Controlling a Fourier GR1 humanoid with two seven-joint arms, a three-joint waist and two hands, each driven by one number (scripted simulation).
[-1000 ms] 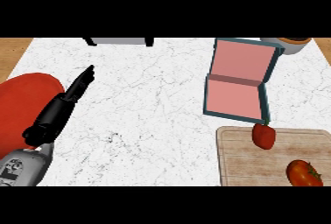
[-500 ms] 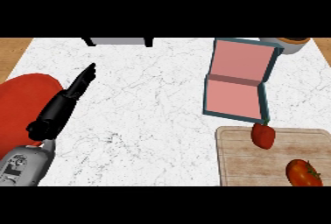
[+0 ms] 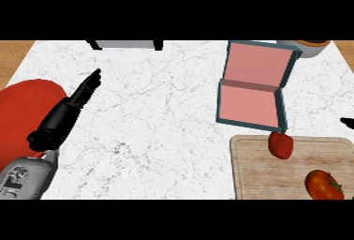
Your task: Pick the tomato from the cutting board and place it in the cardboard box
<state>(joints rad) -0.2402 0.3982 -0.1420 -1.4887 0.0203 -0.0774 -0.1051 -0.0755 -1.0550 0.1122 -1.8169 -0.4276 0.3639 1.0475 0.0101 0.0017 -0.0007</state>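
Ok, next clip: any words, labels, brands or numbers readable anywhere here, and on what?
Left forearm: dark markings on the grey shell, too blurred to read.
Box, board, both red pieces on it, red plate, counter: no text.
Nothing legible in this view.

Right hand (image 3: 347,123) (only a fingertip) is cut off at the edge.
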